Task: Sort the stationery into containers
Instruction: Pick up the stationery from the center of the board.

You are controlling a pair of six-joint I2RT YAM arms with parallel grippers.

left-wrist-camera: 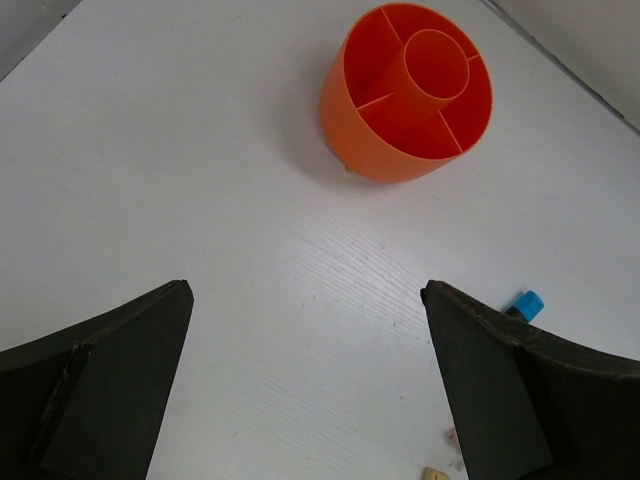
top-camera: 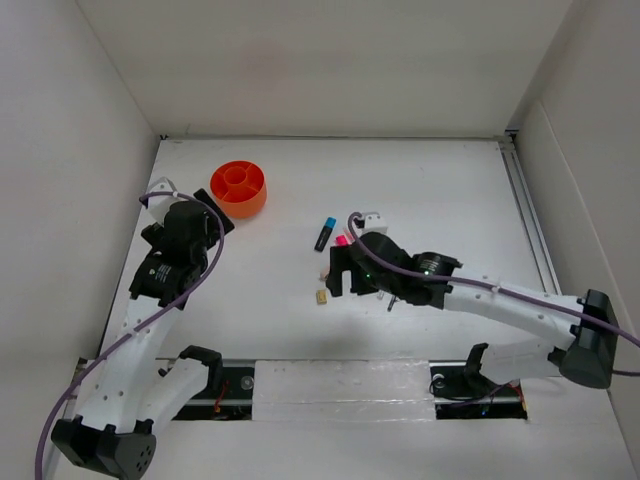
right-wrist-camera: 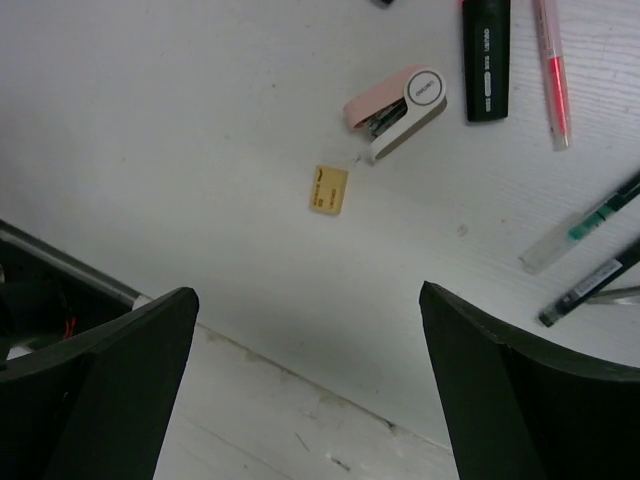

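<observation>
The orange round organiser stands at the back left, and in the left wrist view its compartments look empty. My left gripper is open and empty just short of it. My right gripper is open and empty over the stationery at mid-table. The right wrist view shows a tan eraser, a small pink and white stapler, a black highlighter, a thin pink pen and two dark pens. A blue-capped highlighter lies behind the gripper. The scissors are hidden.
White walls close in the table on the left, back and right. A metal rail runs along the right side. The table's front edge with its taped strip shows low in the right wrist view. The blue cap shows beside my left gripper's right finger.
</observation>
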